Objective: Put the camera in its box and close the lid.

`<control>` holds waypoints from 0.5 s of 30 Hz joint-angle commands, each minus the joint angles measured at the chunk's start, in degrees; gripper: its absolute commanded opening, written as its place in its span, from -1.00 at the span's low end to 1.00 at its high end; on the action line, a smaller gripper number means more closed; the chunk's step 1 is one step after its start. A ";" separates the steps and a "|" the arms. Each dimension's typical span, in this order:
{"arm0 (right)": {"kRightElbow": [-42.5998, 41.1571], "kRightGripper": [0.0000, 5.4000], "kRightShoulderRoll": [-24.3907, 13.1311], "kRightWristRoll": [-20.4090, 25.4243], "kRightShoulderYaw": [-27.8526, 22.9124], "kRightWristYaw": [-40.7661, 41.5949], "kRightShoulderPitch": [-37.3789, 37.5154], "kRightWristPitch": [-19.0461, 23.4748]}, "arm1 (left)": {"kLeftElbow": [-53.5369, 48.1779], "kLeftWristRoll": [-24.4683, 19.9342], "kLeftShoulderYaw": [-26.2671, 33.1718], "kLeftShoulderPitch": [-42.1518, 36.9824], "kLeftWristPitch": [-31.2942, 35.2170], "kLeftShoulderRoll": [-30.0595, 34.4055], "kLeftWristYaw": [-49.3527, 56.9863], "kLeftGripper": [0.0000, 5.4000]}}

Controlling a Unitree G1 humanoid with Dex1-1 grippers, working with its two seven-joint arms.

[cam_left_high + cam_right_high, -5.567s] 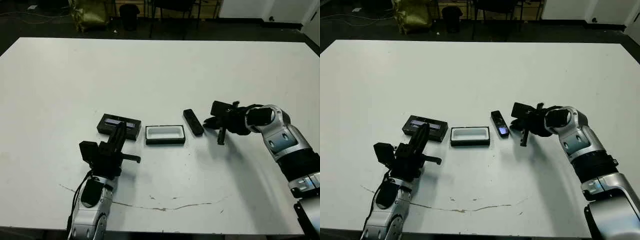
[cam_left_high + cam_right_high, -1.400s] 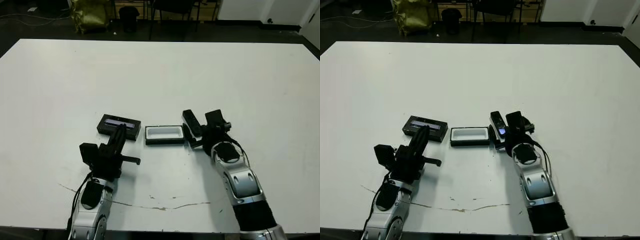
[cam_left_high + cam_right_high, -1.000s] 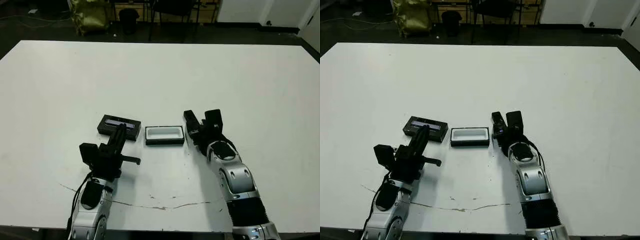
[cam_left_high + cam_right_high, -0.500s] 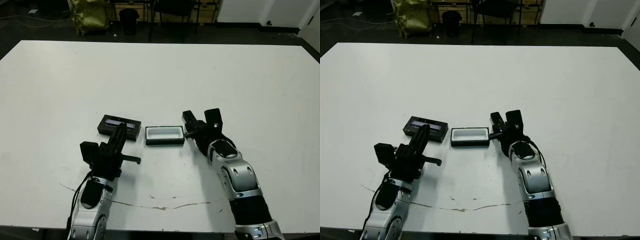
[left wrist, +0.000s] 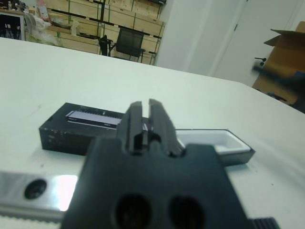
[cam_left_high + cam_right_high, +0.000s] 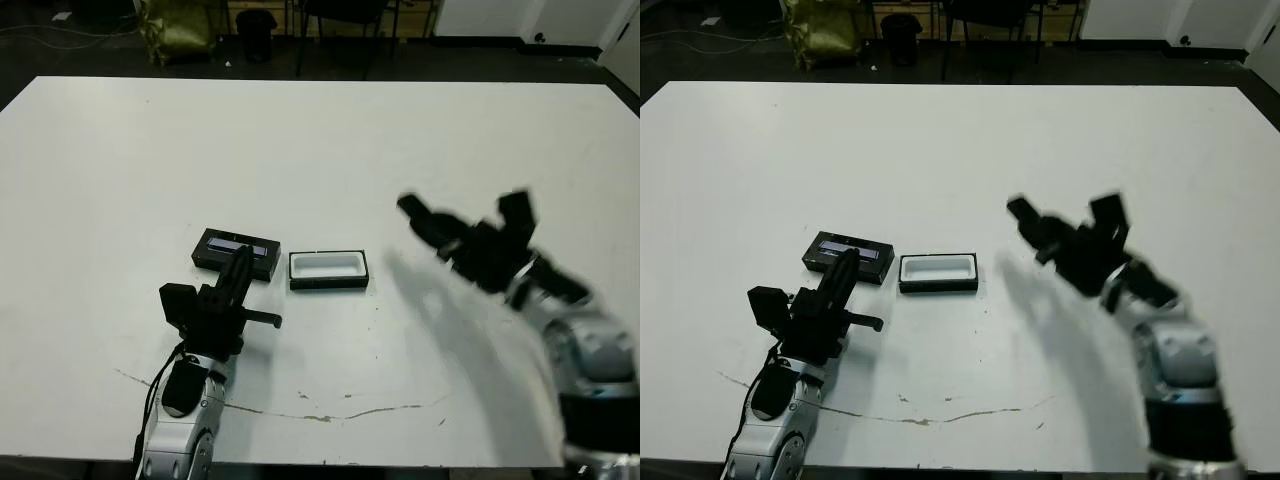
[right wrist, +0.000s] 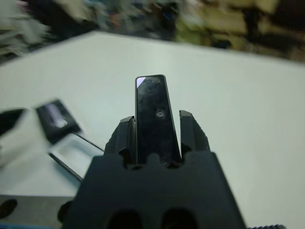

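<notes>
Clamped lengthwise in the right gripper (image 7: 157, 126), lifted clear of the table, the camera (image 7: 155, 114), long axis aimed toward ten o'clock, the empty box (image 6: 328, 269) well apart.

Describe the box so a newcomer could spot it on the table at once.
On the white table, look near the middle, just to the right of the left pincer. Two small black things lie side by side there; the box is the right one. Its open white lining sets it apart from the flat black lid with its glossy strip.
</notes>
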 commanded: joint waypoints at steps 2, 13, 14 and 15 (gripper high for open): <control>5.53 -0.69 -3.02 0.82 1.39 6.04 -5.65 -2.48 | 0.67 -0.09 0.33 0.67 0.57 0.43 0.01 -1.00; 23.75 -0.70 -5.16 -3.53 11.69 24.52 -19.83 -9.92 | 0.76 0.01 0.81 0.41 0.18 0.95 -0.20 -1.00; 26.34 -0.70 -4.95 -3.99 12.69 26.90 -21.10 -10.98 | 0.87 0.02 0.84 0.37 0.02 0.97 -0.25 -1.00; 28.95 -0.70 -4.78 -4.87 14.05 29.19 -22.51 -12.12 | 0.78 0.13 0.84 0.40 0.11 0.95 -0.11 -1.00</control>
